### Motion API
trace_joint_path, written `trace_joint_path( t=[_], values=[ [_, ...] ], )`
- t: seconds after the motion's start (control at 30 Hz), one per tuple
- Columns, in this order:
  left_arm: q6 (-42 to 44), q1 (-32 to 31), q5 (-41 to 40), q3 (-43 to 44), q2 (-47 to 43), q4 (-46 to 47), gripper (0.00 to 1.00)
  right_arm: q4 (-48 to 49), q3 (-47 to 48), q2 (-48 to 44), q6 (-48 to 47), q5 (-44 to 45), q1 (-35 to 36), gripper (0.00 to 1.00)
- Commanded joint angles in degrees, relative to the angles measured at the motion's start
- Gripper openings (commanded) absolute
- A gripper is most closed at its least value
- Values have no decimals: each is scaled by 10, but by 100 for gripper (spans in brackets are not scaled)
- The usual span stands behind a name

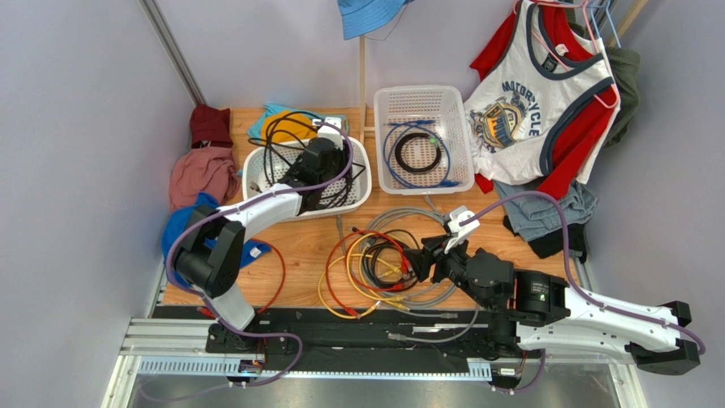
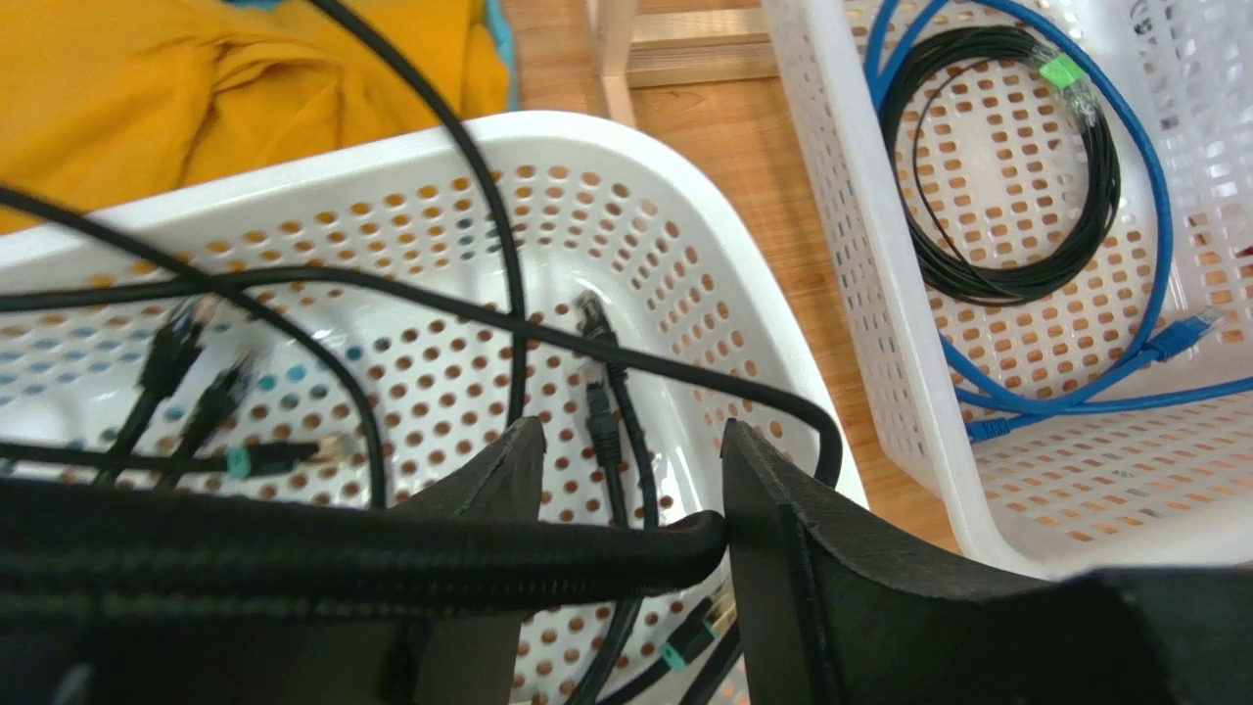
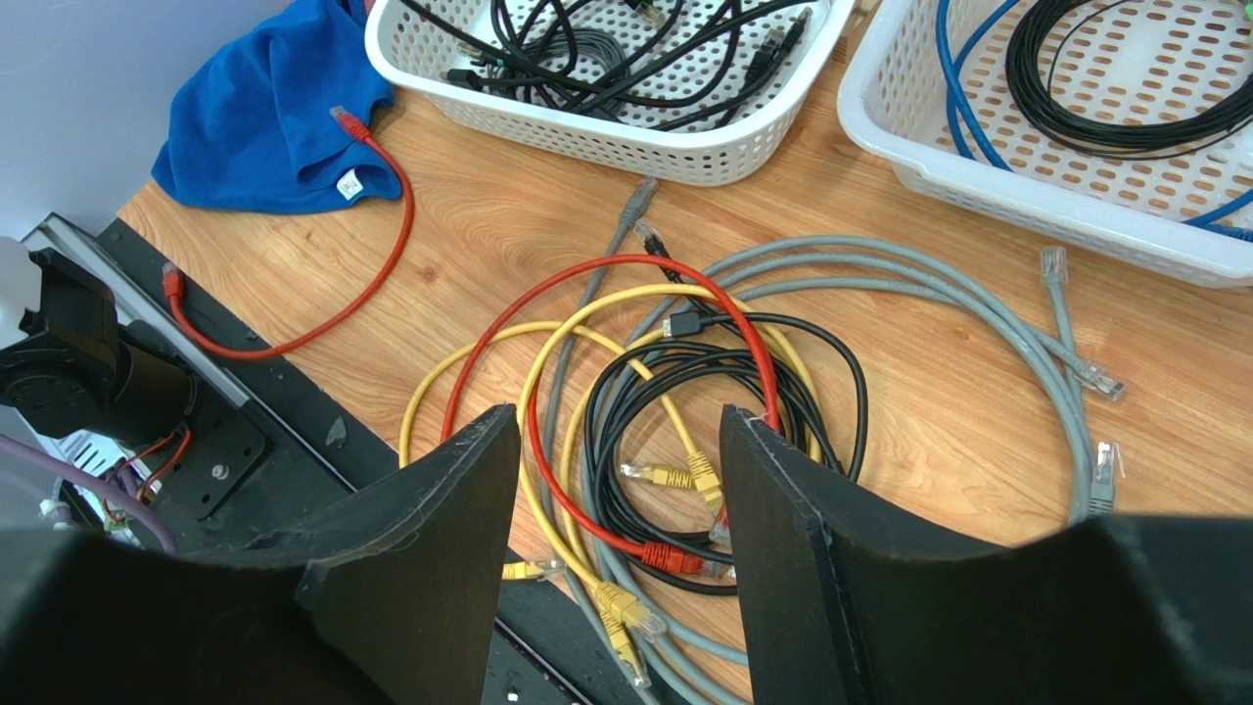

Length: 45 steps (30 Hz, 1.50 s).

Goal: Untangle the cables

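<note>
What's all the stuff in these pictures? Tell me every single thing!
left basket: one, white, back left of the wooden table
black cables: several, black, in the left basket
right basket: one, white, back middle
black coil: one, in the right basket
blue cables: two, in the right basket
cable tangle: one heap, red, yellow, black, grey, front middle
loose red cable: one, left of the tangle
cloths: blue, pink, dark red, left edge; yellow, behind the left basket
hat: one, blue, top
tank top: one, white, hanging right
left gripper: black, open, over the left basket
right gripper: black, open, over the tangle
</note>
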Motion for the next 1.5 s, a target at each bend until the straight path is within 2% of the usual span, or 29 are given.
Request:
trace_joint_path(
  t=[0.0, 0.13, 0.37, 0.57, 0.7, 0.73, 0.77, 0.93, 1.07, 1.17, 1.33, 1.37, 1.47],
  values=[
    [-36, 2, -63, 19, -81, -102, 58, 33, 0, -4, 3, -2, -2, 56],
    [-75, 2, -75, 20, -122, -181, 58, 44, -1, 0, 4, -7, -2, 56],
    [-106, 2, -60, 17, -205, -244, 60, 53, -1, 20, 14, -9, -2, 56],
    [-120, 2, -55, 30, -217, -334, 60, 56, -1, 25, 23, -14, -2, 56],
    [-126, 2, -23, 23, -245, -372, 62, 54, -3, 26, 28, -15, -2, 56],
    [-122, 1, -13, 17, -268, -374, 67, 54, -4, 25, 28, -16, -2, 56],
    [-120, 1, 5, 12, -281, -373, 95, 55, -3, 27, 28, -16, -2, 56],
    [-110, 1, 13, 16, -354, -383, 96, 60, -1, 29, 26, -17, -2, 55],
    [-106, 1, 8, 41, -369, -395, 97, 63, -1, 32, 27, -20, -2, 55],
    [-112, 1, 14, 32, -390, -365, 97, 61, -3, 28, 31, -21, -2, 55],
    [-142, 0, 74, -54, -445, -220, 97, 52, -14, 11, 31, -8, -2, 55],
    [-152, -1, 97, -61, -445, -210, 98, 51, -16, 6, 30, -6, -2, 55],
    [-160, -38, 86, -56, -419, -238, 98, 50, -34, 7, 38, 1, -2, 55]
  ],
)
